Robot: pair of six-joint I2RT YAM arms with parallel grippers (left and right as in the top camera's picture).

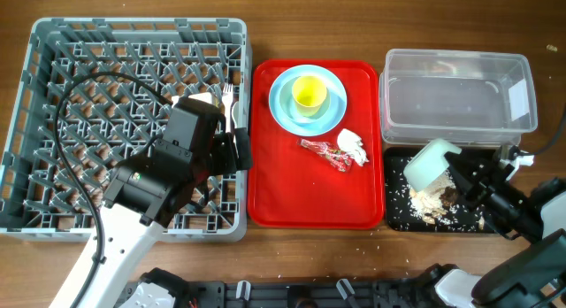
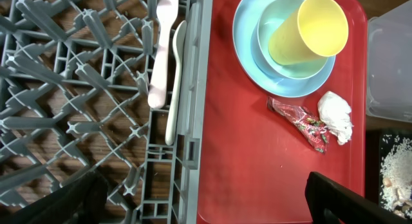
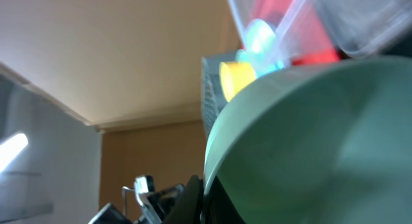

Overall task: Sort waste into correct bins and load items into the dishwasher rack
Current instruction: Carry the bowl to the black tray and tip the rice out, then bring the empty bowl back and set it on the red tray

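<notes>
Rack point(image 1: 133, 26): fills the 9 o'clock side of the surface point(image 1: 292, 255); its right wall runs just beside the red tray point(image 1: 292, 197), with no wood showing between them.
Left hand point(image 1: 239, 151): jaws spread wide and holding nothing, above the rack's 3 o'clock edge.
Fork point(image 2: 162, 50) and spoon point(image 2: 175, 82): side by side in the rack, the spoon against its right wall at about 2 o'clock.
Red tray: middle of the surface; its 6 o'clock half is bare red floor.
Plate point(image 1: 281, 109): at the tray's 12 o'clock end, close to the rim, carrying a nested bowl point(image 2: 302, 68) with the cup point(image 1: 309, 94) leaning inside it.
Wrapper point(image 1: 325, 153) and tissue point(image 1: 352, 145): touching each other, at 5 o'clock of the plate, near the tray's right rim.
Tub point(image 1: 389, 87): at 2 o'clock, just beside the red tray.
Black tray point(image 1: 395, 221): at 4 o'clock, butted under the tub's near wall.
Right hand point(image 1: 455, 177): closed on the rim of a tilted bowl point(image 1: 431, 164), over the black tray's 12 o'clock edge.
Scraps point(image 1: 429, 202): heaped under that bowl, with crumbs scattered across the black tray's floor.
Open room: bare wood along the 6 o'clock edge.
</notes>
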